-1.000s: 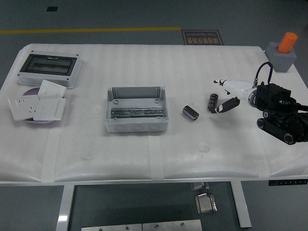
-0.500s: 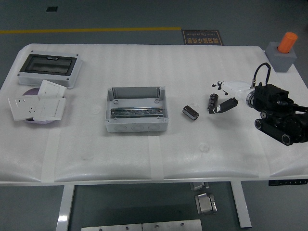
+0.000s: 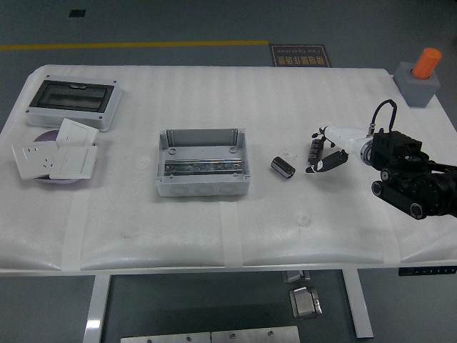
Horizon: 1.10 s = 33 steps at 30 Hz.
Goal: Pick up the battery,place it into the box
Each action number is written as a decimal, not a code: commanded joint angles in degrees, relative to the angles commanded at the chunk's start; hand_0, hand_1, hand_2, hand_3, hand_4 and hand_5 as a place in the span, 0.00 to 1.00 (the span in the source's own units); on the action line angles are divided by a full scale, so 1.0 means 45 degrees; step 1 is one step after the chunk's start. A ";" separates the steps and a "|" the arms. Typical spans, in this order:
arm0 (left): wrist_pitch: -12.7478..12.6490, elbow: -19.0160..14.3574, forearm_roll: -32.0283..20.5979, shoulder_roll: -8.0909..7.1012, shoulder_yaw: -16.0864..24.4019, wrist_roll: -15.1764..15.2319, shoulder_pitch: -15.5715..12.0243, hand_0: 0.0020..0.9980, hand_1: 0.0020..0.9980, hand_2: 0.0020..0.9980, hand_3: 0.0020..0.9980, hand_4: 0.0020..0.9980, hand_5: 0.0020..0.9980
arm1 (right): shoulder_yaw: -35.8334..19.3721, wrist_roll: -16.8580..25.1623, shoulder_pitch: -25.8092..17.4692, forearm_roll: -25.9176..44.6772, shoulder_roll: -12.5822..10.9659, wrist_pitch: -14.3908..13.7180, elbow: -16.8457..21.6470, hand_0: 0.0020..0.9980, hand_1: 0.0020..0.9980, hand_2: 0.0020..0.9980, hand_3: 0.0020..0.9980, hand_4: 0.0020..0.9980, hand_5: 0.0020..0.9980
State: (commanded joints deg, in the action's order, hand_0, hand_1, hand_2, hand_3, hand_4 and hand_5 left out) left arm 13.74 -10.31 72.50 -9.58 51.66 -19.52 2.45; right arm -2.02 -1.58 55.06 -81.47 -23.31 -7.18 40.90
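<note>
Right robot hand (image 3: 325,150) fingers around battery (image 3: 313,151); second battery (image 3: 283,167) beside open box (image 3: 203,163).

text: none legible | floor sign (image 3: 300,55): print too small to read

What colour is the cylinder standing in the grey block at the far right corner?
Orange: the cylinder stands in the grey block, clearest in the head view.

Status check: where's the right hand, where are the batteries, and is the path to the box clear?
Right hand open, fingers around far battery, not lifted. Second battery lies between it and the open box. Left hand not in view.
</note>
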 joint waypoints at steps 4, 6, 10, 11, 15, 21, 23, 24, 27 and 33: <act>-0.0047 0.0000 -0.0109 -0.0003 -0.0093 0.0091 0.0006 0.64 0.67 0.46 0.58 0.45 0.51 | 0.0026 0.0023 -0.0003 0.0040 -0.0019 -0.0113 0.0061 0.63 0.64 0.78 0.86 1.00 0.53; -0.0072 0.0000 -0.0160 0.0001 -0.0128 0.0125 0.0011 0.64 0.67 0.46 0.58 0.45 0.51 | 0.0037 0.0040 0.0000 0.0072 -0.0027 -0.0189 0.0077 0.64 0.64 0.78 0.85 1.00 0.53; -0.0102 0.0000 -0.0201 0.0005 -0.0148 0.0167 0.0018 0.64 0.67 0.46 0.58 0.45 0.51 | 0.0035 0.0048 -0.0009 0.0082 -0.0035 -0.0311 0.0082 0.64 0.64 0.78 0.85 1.00 0.53; -0.0107 0.0000 -0.0182 0.0005 -0.0123 0.0171 0.0018 0.63 0.67 0.47 0.58 0.45 0.51 | 0.0027 0.0048 -0.0018 0.0067 -0.0037 -0.0341 0.0083 0.63 0.64 0.77 0.84 1.00 0.53; -0.0109 0.0000 -0.0098 0.0000 -0.0043 0.0167 0.0014 0.63 0.67 0.47 0.58 0.45 0.51 | 0.0018 0.0045 -0.0056 0.0013 -0.0035 -0.0457 0.0075 0.63 0.64 0.77 0.84 1.00 0.53; -0.0110 0.0000 -0.0120 0.0005 -0.0076 0.0195 0.0023 0.63 0.67 0.48 0.58 0.45 0.51 | 0.0002 0.0053 -0.0164 -0.0021 0.0011 -0.0600 0.0016 0.62 0.62 0.75 0.81 0.96 0.51; -0.0112 0.0000 -0.0139 0.0008 -0.0107 0.0209 0.0031 0.64 0.67 0.48 0.58 0.45 0.51 | -0.0001 0.0067 -0.0210 -0.0012 0.0027 -0.0663 -0.0014 0.61 0.61 0.69 0.73 0.78 0.37; -0.0117 0.0000 -0.0163 0.0010 -0.0135 0.0220 0.0033 0.64 0.67 0.48 0.58 0.45 0.51 | -0.0004 0.0072 -0.0232 -0.0005 0.0034 -0.0697 -0.0033 0.61 0.61 0.69 0.73 0.78 0.37; -0.0123 0.0000 -0.0207 0.0014 -0.0196 0.0241 0.0039 0.64 0.67 0.48 0.58 0.45 0.51 | -0.0012 0.0087 -0.0290 0.0037 0.0058 -0.0779 -0.0086 0.61 0.61 0.69 0.73 0.78 0.37; -0.0144 0.0000 -0.0221 0.0003 -0.0227 0.0287 0.0051 0.64 0.67 0.48 0.58 0.45 0.51 | -0.0033 0.0103 -0.0346 0.0023 0.0106 -0.0934 -0.0106 0.60 0.60 0.66 0.70 0.71 0.32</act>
State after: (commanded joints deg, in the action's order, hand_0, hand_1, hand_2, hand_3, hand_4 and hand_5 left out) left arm 13.10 -10.31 71.51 -9.57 50.64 -18.23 2.68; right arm -2.17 -1.12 53.51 -81.37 -22.84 -11.38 40.43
